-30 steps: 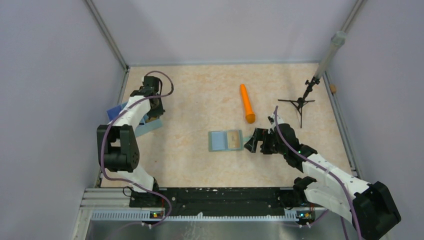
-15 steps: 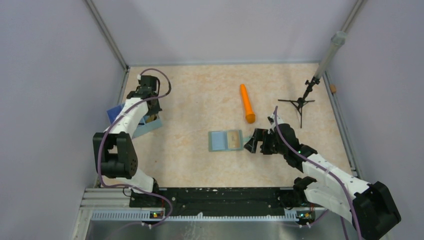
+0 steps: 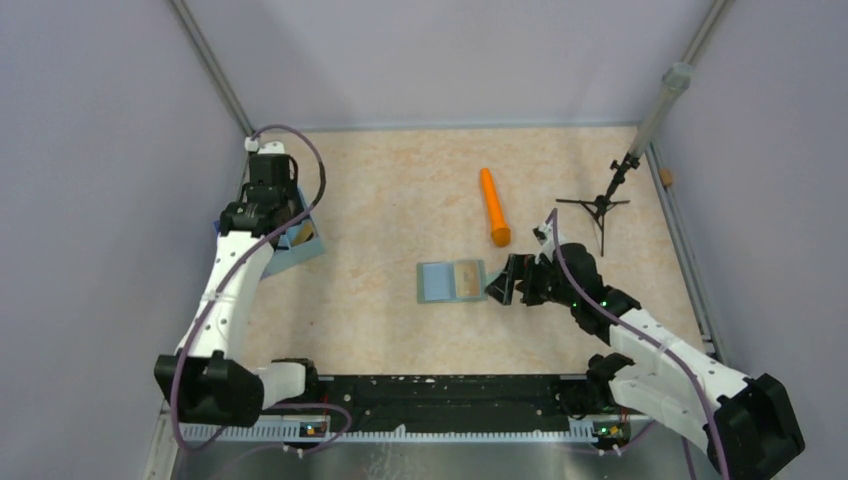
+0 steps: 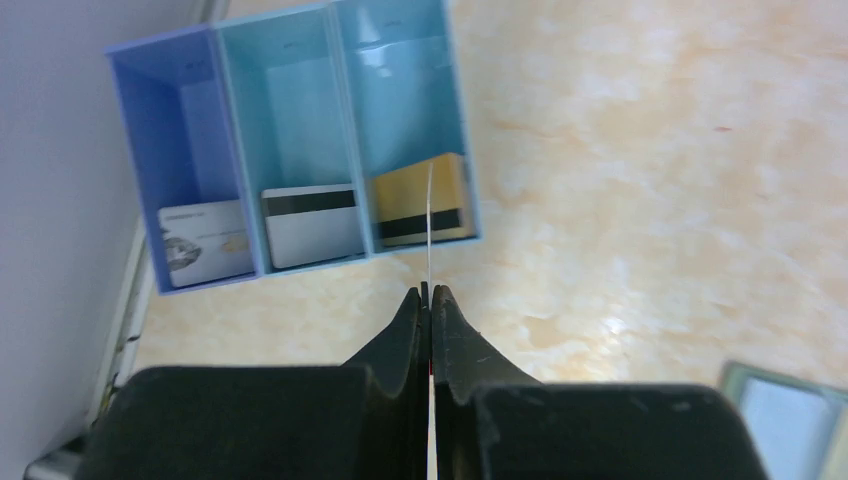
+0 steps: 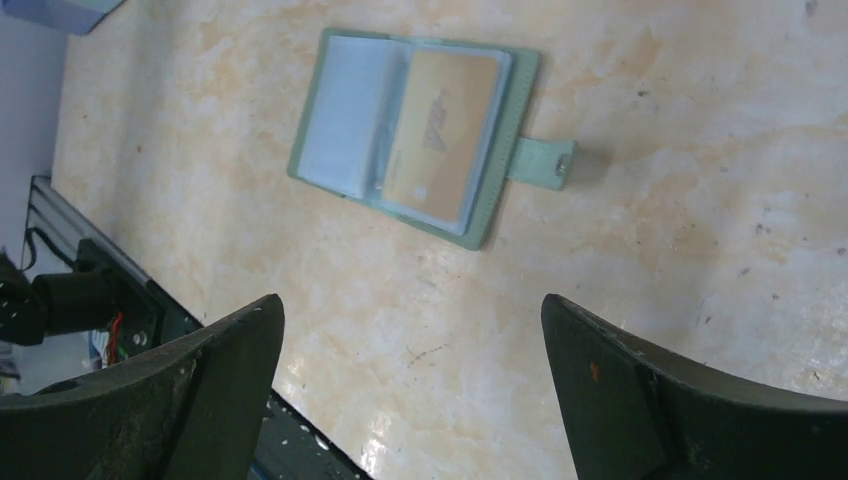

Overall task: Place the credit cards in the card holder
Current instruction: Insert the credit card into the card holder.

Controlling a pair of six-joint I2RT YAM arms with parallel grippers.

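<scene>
The marbled table (image 3: 380,330) has the job split between its two sides. At the left edge stands the blue three-compartment tray (image 4: 340,130), which keeps the cards upright and apart, so each can be pinched by its top edge. At the centre the grey-green card holder (image 5: 330,110) lies spread flat with its pale pockets up and its strap (image 5: 545,162) thrown out to the side, ready for loading.

The right gripper (image 5: 410,305) hangs just beside the holder with its jaws wide apart and nothing in them, probably waiting to steady it. The left gripper (image 4: 430,298) is above the tray's near edge, its jaws pressed together on a thin card (image 4: 428,225) seen edge-on, seemingly drawn from the right compartment.

One gold card (image 5: 440,135) already sits in the holder. A striped gold card (image 4: 400,205), a striped white card (image 4: 312,222) and a pale printed card (image 4: 205,250) remain in the tray.
</scene>
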